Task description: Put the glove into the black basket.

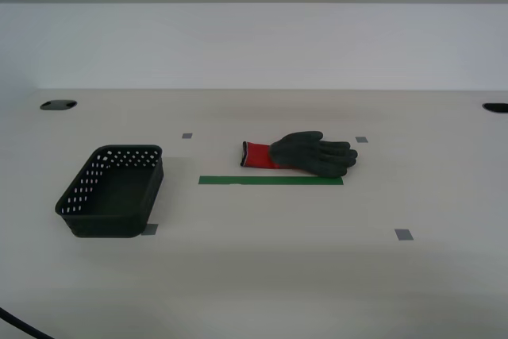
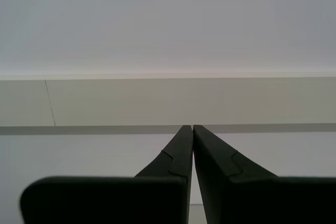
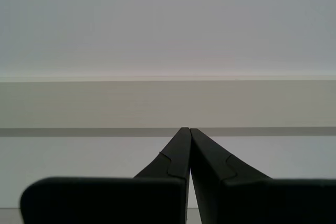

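The glove point(image 1: 305, 153) lies flat on the pale worktop point(image 1: 262, 275), roughly mid-scene and a little toward the exterior view's right, with its red knit cuff pointing left and its dark fingers pointing right; it sits just on the far side of a green tape strip point(image 1: 271, 180). The black basket point(image 1: 113, 190) stands well apart from it, nearer and off to the exterior view's left, upright and apparently empty, one near corner beside a small grey tape square point(image 1: 149, 229). Neither arm shows in the exterior view. My first hand point(image 3: 189, 130) has its two dark fingers pressed together at the tips with nothing between them, and it faces only a blank wall; my second hand point(image 2: 192, 127) is likewise pressed together and empty, facing the same kind of wall. So the task looks unstarted, with both hands away from the glove. I judge the glove to be light, soft and floppy, likely to droop and fold when lifted, and its coated palm probably gives decent grip. The best hold is probably across the bunched body near where cuff meets palm, pinched from above, so the fingers hang evenly and clear the basket's rim on the way in.
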Controlling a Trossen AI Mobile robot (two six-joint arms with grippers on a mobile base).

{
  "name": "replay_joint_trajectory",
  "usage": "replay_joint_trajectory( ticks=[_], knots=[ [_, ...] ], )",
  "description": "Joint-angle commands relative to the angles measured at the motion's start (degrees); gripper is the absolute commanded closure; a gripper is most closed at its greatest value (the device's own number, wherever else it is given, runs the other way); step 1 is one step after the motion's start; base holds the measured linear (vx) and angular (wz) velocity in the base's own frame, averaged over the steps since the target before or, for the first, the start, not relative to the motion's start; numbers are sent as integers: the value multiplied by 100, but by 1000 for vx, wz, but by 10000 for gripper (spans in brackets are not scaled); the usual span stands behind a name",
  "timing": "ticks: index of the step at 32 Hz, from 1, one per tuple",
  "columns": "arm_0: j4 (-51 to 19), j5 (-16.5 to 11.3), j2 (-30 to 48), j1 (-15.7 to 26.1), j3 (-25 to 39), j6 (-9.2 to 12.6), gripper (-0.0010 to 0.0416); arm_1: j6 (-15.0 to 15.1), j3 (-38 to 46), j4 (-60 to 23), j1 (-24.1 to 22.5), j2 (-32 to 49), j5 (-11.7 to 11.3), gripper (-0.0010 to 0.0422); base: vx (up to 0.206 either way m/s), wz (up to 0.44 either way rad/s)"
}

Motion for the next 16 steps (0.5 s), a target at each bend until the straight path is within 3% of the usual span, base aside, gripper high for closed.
replay_joint_trajectory(
  ticks=[1, 16],
  knots=[
    [15, 0, 0, 2, 7, 0, 405, 7, 2, 24, 2, -2, 11, 412, 0, 0],
    [15, 0, 0, 2, 7, 2, 405, 7, 2, 26, 2, -2, 11, 412, 0, 0]
  ],
)
